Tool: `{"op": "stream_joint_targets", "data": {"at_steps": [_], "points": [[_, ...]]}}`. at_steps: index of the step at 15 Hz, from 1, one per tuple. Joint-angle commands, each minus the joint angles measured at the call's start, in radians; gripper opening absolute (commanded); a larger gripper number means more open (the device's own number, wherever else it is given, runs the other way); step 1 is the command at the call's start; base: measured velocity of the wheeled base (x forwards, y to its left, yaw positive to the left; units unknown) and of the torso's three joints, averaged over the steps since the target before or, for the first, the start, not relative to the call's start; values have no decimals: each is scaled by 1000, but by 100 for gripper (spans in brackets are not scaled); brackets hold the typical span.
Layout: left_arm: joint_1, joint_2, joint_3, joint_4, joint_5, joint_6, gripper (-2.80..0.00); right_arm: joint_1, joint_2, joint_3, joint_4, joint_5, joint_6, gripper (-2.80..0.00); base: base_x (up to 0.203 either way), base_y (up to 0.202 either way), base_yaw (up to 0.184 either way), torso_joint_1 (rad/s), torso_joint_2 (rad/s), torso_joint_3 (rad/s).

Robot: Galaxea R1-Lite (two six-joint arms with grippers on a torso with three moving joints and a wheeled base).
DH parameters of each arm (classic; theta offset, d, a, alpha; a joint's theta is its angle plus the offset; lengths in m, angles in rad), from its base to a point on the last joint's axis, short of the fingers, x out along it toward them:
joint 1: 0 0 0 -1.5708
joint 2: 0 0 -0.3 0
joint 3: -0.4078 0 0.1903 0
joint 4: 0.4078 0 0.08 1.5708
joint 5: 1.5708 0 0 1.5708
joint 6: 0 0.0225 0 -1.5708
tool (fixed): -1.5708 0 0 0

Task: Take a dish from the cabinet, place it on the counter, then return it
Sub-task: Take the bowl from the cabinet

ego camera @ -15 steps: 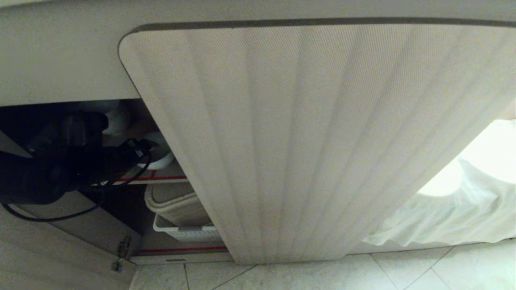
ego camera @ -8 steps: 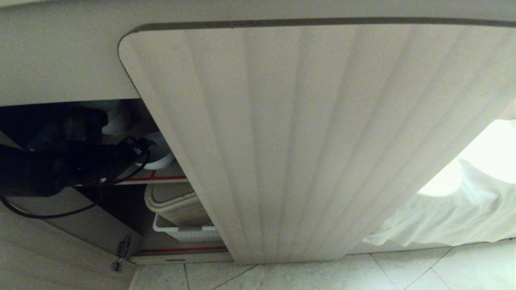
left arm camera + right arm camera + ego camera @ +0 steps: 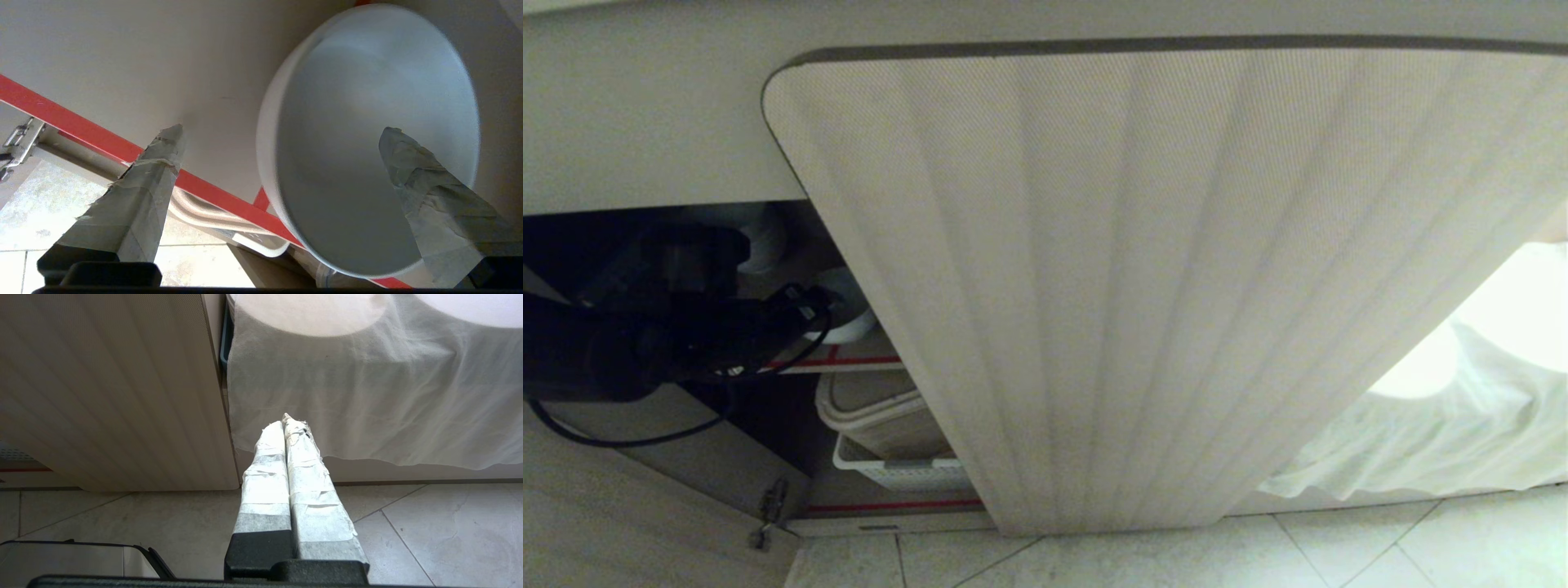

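Observation:
The dish (image 3: pixel 367 134), a deep white bowl, stands on the cabinet's upper shelf (image 3: pixel 102 61), close to the shelf's red-lined front edge. My left gripper (image 3: pixel 282 132) is open and straddles the bowl's near wall. One taped finger (image 3: pixel 412 171) is inside the bowl and the other finger (image 3: pixel 151 175) is outside it over the shelf. In the head view the bowl (image 3: pixel 849 314) peeks out behind the black left arm (image 3: pixel 686 335), beside the closed ribbed cabinet door (image 3: pixel 1135 286). My right gripper (image 3: pixel 288 420) is shut and empty, held low over the floor. The counter's top is out of view.
On the lower shelf sit a beige bin (image 3: pixel 882 416) and a white basket (image 3: pixel 898 472). More white crockery (image 3: pixel 764 237) stands further back on the upper shelf. A white cloth (image 3: pixel 1437 433) hangs to the right of the door. A door hinge (image 3: pixel 768 510) is near the tiled floor (image 3: pixel 1258 555).

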Motion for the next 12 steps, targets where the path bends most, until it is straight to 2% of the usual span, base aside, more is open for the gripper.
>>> {"op": "stream_joint_targets", "data": {"at_steps": [1,10,11,12], "points": [[0,6,2,-3,1,-5,0,1,2,0,0,0,-1,-280,0,0,0,0,0,0],[2,7,8,-9,16,-3,0,1,2,0,0,0,0,-280,0,0,0,0,0,0],[2,7,8,-9,16,-3,-280,1,2,0,0,0,0,-280,0,0,0,0,0,0],[2,7,6,-9,16,-3,-280,1,2,0,0,0,0,-280,0,0,0,0,0,0]]}}
